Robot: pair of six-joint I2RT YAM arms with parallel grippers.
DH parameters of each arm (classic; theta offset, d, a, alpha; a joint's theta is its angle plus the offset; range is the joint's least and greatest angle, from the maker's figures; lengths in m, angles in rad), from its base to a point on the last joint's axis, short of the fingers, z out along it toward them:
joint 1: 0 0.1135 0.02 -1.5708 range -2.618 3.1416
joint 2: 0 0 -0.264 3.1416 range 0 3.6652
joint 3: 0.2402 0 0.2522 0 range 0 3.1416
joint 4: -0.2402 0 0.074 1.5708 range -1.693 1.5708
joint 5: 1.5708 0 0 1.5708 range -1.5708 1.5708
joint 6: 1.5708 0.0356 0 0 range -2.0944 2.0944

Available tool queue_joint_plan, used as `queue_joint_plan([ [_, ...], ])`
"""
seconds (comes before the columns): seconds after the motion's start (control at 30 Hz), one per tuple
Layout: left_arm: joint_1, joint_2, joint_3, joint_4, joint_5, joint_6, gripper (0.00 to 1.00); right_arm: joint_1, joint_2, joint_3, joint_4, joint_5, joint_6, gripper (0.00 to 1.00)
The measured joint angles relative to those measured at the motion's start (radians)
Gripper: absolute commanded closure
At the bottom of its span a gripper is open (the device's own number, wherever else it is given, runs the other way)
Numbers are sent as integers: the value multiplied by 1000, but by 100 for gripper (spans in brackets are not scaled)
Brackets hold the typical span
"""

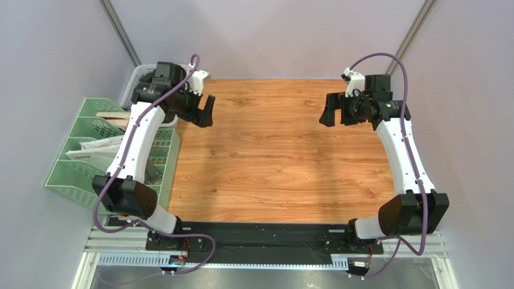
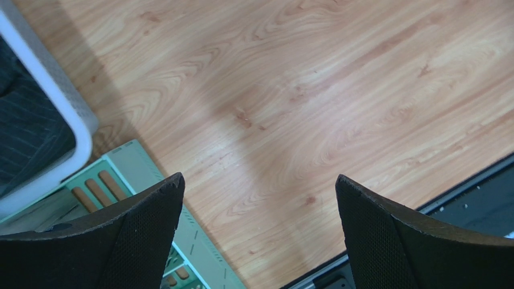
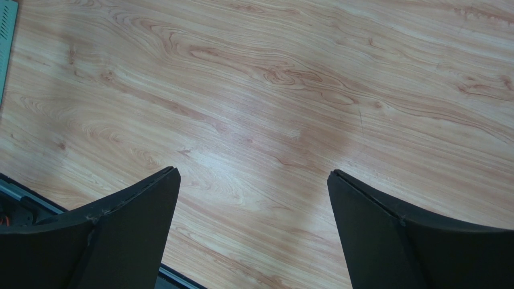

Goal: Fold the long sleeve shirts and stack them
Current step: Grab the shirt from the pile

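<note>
A charcoal-black shirt with fine pale pinstripes (image 2: 24,129) lies bunched inside a white basket (image 2: 75,123) at the left edge of the left wrist view. In the top view the basket (image 1: 137,77) sits at the table's far left corner, its contents hidden behind my left arm. No shirt lies on the wooden table (image 1: 271,156). My left gripper (image 1: 207,112) is open and empty, held above the table just right of the basket; its jaws (image 2: 259,178) stand wide apart. My right gripper (image 1: 329,112) is open and empty above the far right of the table (image 3: 253,172).
A pale green plastic sorter rack (image 1: 84,153) with papers stands on the table's left side, and shows in the left wrist view (image 2: 142,165). A black rail (image 1: 265,232) runs along the near edge at the arm bases. Grey walls close in the back and sides.
</note>
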Motion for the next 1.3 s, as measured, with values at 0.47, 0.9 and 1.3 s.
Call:
queue_joint_plan([
  [0.47,258,510,748,-3,-117,-30,1,0,31,0,-24,-32,-14,0],
  [0.9,323,865,749,183,-274,5,4,0,54,0,-32,-37,-19,0],
  [1.3,323,1005,757,238,-337,86,85,0,89,0,-32,-34,-25,0],
])
